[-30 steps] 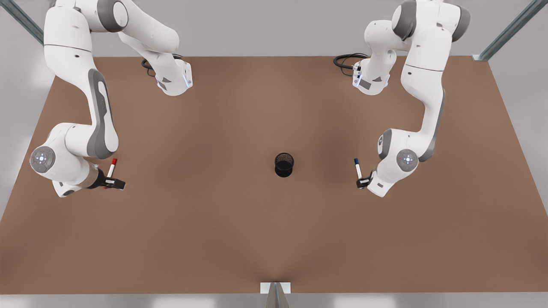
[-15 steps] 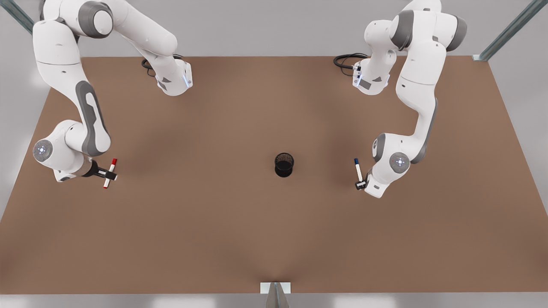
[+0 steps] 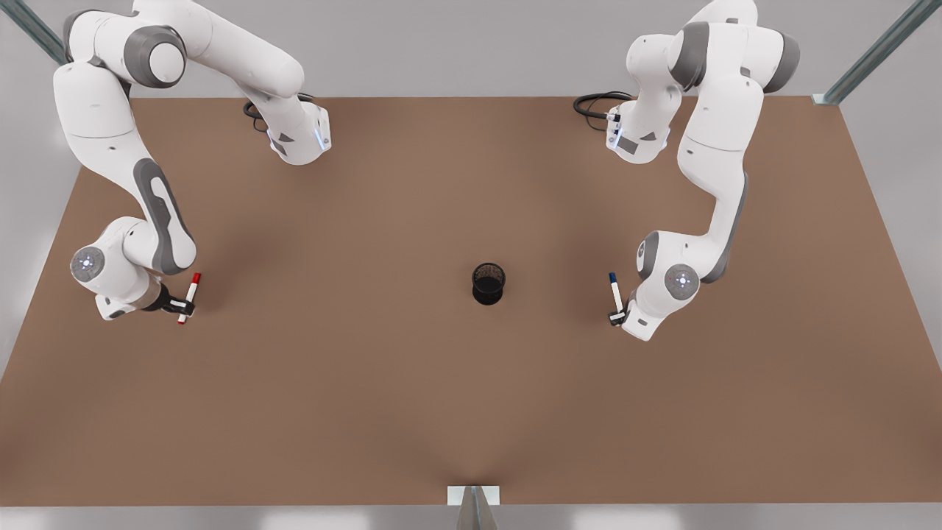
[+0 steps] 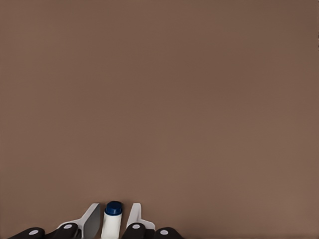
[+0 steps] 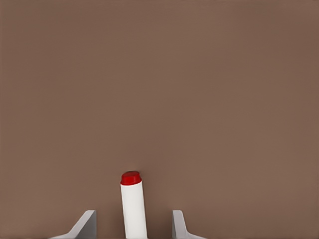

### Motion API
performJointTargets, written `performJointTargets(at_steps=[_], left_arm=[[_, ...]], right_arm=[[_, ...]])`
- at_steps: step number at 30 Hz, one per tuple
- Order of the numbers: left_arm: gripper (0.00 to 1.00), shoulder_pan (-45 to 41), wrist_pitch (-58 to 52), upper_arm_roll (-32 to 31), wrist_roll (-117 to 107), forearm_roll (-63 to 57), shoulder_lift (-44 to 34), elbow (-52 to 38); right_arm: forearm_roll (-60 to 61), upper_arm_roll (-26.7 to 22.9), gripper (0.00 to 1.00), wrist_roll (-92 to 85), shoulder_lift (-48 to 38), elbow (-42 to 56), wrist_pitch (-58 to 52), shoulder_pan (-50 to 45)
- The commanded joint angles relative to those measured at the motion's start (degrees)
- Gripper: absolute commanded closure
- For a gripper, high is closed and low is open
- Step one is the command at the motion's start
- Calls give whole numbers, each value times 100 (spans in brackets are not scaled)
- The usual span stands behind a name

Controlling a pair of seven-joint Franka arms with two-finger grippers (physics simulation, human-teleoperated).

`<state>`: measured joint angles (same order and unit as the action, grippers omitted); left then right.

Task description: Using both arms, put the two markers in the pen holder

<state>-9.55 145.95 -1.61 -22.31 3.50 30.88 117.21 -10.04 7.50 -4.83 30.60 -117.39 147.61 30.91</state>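
- The left claw (image 3: 617, 317) is seen at the front view's right, down at the tabletop (image 3: 471, 412). In the left wrist view its fingers (image 4: 133, 215) are parted with a narrow gap either side of the blue-capped marker (image 3: 614, 290), so nothing looks clamped yet.
- The right claw (image 3: 179, 303) is found at the front view's left, also low. In the right wrist view its fingertips (image 5: 85, 222) are spread wide with the red-capped marker (image 3: 188, 298) sitting in the middle, clear space on both sides. So it's open and holding nothing.
- Both markers are lying flat on the tabletop, each straddled by its own claw, roughly level with each other across the scene.
- The pen holder (image 3: 489, 283) is standing upright near the middle, somewhat nearer the blue marker than the red one and well apart from both. Nothing can be made out inside it.
- Step in hand, as far as can be judged: the grasp stage. Both claws are lined up over their markers but the squeeze isn't done.
- What's called for next, probably: both sets of fingers get closed on the barrels, the markers get lifted, then each is carried inward to the holder.
- The markers will likely need tipping upright so they can be dropped end-first through the small rim, and the two arms will be crowding one spot, so taking turns seems wise.
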Motion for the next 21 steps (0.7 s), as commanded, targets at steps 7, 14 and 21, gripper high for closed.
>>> performJointTargets(at_steps=[7, 14, 21], left_arm=[[58, -3, 3, 2, 157, -7, 41, -14], [73, -3, 3, 2, 157, -7, 32, -14], [79, -3, -14, 2, 104, -7, 14, -76]], right_arm=[[-33, 41, 40, -299, 78, -12, 119, 20], [-33, 41, 52, -299, 105, -21, 119, 20], [-33, 41, 67, -299, 157, -47, 198, 29]])
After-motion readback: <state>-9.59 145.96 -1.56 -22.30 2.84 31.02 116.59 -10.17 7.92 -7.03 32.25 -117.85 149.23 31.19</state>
